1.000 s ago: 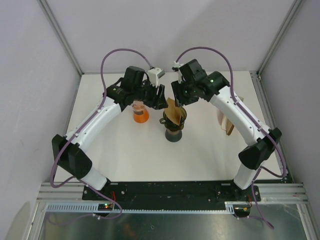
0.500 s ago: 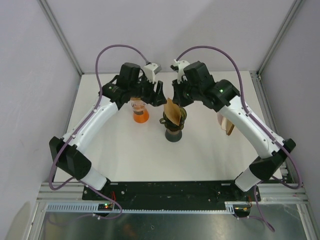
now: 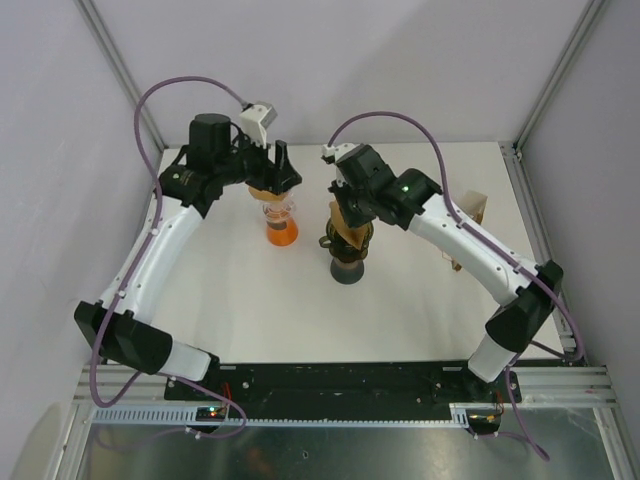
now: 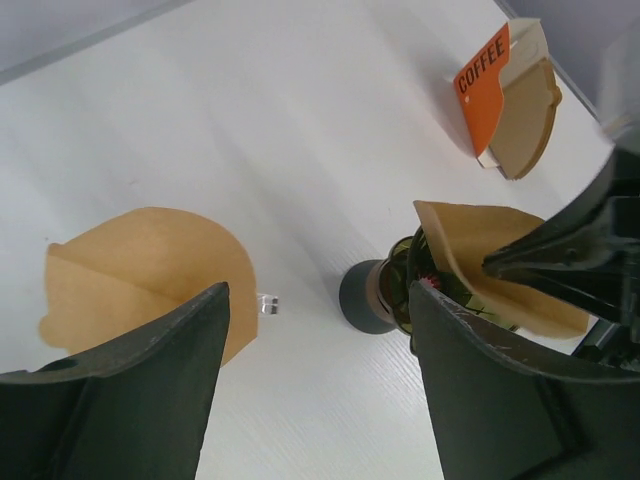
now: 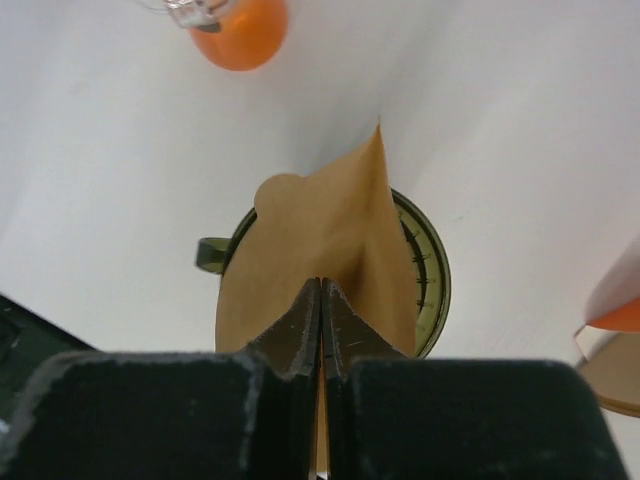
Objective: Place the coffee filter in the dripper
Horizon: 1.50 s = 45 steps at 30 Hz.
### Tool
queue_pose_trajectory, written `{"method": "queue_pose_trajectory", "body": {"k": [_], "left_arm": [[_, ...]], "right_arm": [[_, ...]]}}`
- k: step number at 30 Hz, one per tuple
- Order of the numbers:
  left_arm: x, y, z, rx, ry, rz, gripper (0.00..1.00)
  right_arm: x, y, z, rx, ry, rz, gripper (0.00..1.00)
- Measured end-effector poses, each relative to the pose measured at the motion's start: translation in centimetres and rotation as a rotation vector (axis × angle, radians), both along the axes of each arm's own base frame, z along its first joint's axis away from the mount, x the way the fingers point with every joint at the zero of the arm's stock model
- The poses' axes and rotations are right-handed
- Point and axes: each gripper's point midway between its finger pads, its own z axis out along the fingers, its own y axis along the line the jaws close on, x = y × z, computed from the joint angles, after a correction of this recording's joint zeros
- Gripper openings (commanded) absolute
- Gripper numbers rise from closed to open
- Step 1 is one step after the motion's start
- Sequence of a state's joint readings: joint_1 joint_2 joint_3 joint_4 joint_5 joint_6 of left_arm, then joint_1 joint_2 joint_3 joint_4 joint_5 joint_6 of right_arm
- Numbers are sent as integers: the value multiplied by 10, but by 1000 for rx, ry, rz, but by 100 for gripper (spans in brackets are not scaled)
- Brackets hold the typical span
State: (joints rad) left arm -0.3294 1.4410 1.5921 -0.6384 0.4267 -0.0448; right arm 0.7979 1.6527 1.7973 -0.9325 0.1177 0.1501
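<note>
The dark green dripper (image 3: pixel 348 250) stands on its dark base mid-table. It also shows in the right wrist view (image 5: pixel 432 272) and in the left wrist view (image 4: pixel 398 285). My right gripper (image 3: pixel 345 208) (image 5: pixel 320 286) is shut on a brown paper coffee filter (image 5: pixel 320 225) (image 4: pixel 480 245). It holds the filter's lower part inside the dripper's rim, with the top sticking out. My left gripper (image 3: pixel 279 166) (image 4: pixel 318 300) is open and empty. It is above and behind the orange vessel, left of the dripper.
An orange vessel (image 3: pixel 282 230) with a clear top stands left of the dripper. A second brown filter (image 4: pixel 150 270) sits in it. An orange "COFFEE" filter pack (image 4: pixel 495 95) with several filters stands at the right, partly behind my right arm (image 3: pixel 470 240).
My left arm has pulled back up and to the left, away from the dripper. My right gripper has moved a little left and down with the filter over the dripper.
</note>
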Motion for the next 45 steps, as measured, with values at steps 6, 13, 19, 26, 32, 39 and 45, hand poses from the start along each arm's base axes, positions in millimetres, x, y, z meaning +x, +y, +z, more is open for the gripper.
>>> {"method": "queue_pose_trajectory", "body": {"k": [6, 13, 19, 26, 32, 39, 45], "left_arm": [[1, 16, 12, -19, -24, 25, 79], [-3, 16, 15, -34, -26, 7, 80], [-5, 13, 16, -42, -24, -9, 80], [-5, 13, 16, -47, -23, -16, 80], [-8, 9, 14, -59, -11, -37, 79], [-13, 5, -2, -74, 37, -55, 72], [-41, -19, -39, -90, 169, -93, 69]], "right_arm": [[11, -7, -32, -133, 15, -32, 0], [11, -6, -57, -210, 55, -16, 0], [4, 4, -73, -249, 75, 27, 0], [8, 4, -94, -301, 103, 33, 0], [14, 1, -102, -308, 121, 23, 0], [16, -2, -102, -296, 134, 18, 0], [16, -2, -103, -288, 141, 24, 0]]}}
